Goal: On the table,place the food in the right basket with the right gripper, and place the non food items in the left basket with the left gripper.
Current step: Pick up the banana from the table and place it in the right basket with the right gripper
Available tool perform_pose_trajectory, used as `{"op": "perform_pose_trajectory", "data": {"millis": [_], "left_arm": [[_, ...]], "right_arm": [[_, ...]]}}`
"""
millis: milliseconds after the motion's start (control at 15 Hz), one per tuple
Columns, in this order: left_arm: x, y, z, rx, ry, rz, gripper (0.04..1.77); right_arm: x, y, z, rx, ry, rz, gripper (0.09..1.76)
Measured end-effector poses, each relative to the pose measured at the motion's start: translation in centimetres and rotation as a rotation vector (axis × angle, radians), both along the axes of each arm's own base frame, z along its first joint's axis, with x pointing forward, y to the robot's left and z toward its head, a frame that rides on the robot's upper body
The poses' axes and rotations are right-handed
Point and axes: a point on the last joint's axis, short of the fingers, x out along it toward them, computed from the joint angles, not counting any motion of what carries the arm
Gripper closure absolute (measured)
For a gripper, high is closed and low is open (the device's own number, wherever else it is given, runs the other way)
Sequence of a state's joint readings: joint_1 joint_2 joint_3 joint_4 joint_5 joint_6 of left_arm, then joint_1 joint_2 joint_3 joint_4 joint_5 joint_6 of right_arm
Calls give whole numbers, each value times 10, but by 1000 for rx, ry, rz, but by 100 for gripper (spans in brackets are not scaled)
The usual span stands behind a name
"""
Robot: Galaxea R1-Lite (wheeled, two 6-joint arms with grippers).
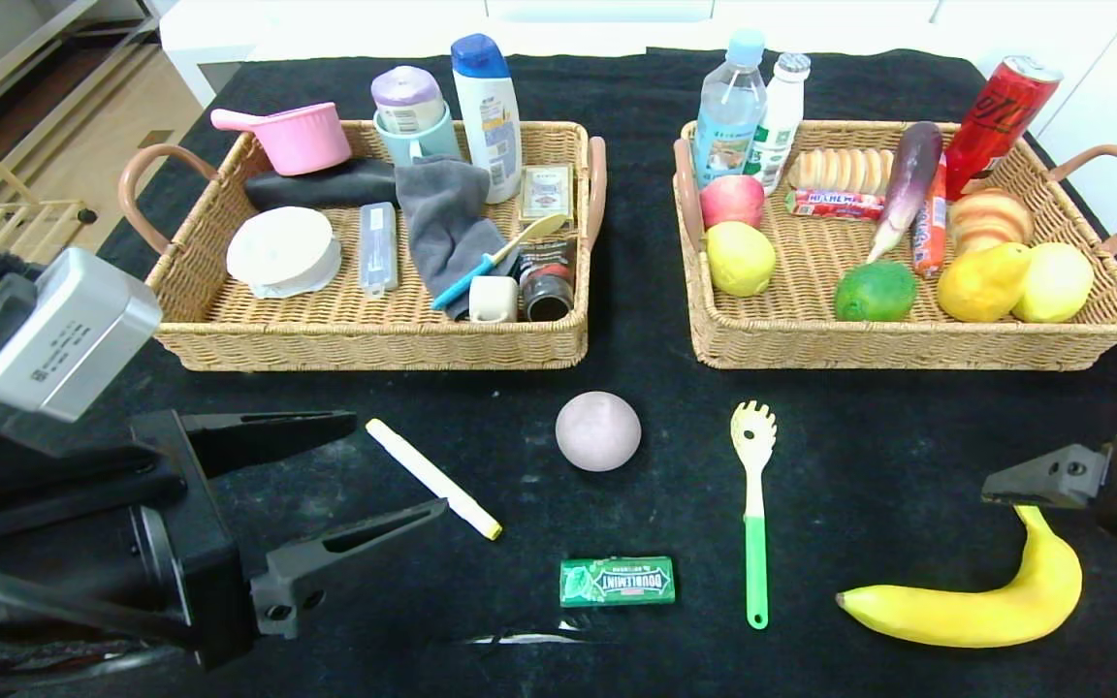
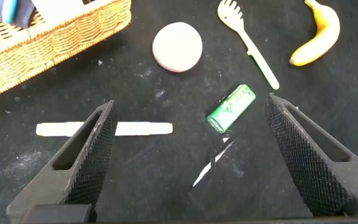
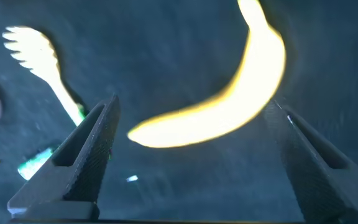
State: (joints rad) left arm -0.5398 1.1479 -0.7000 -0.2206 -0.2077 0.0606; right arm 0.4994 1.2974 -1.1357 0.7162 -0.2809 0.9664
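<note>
Head view shows the sorting well along but not finished: five things lie loose on the black worktop (image 1: 869,456) in front of the baskets. By my reckoning the banana (image 1: 980,601) and the green gum pack (image 1: 617,581) belong in the right basket (image 1: 908,341), while the white marker (image 1: 433,478), the pale ball (image 1: 598,430) and the green pasta spoon (image 1: 753,504) belong in the left basket (image 1: 374,344).

The left basket already holds a pink pot (image 1: 292,138), a shampoo bottle (image 1: 487,114), a grey cloth (image 1: 447,228), a white tape roll (image 1: 284,252) and other small household items. The right basket holds a water bottle (image 1: 729,109), a red can (image 1: 1000,111), an apple (image 1: 732,201), a lime (image 1: 875,291), lemons, bread and wrapped snacks.

The left gripper (image 1: 389,470) hovers low at the near left, fingers spread wide and holding nothing, with the marker lying between and just beyond them. The right gripper (image 3: 194,149) sits at the near right, directly over the banana, fingers likewise fully apart and empty, straddling the fruit without touching it
</note>
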Motion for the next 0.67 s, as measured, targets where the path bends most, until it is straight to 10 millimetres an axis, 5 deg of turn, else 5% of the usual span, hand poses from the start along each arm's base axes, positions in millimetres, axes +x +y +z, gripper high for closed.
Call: {"op": "perform_pose_trajectory", "data": {"millis": [667], "left_arm": [[-1, 0, 0, 7, -6, -2, 9]], "right_arm": [[2, -1, -41, 79, 151, 9, 15]]}}
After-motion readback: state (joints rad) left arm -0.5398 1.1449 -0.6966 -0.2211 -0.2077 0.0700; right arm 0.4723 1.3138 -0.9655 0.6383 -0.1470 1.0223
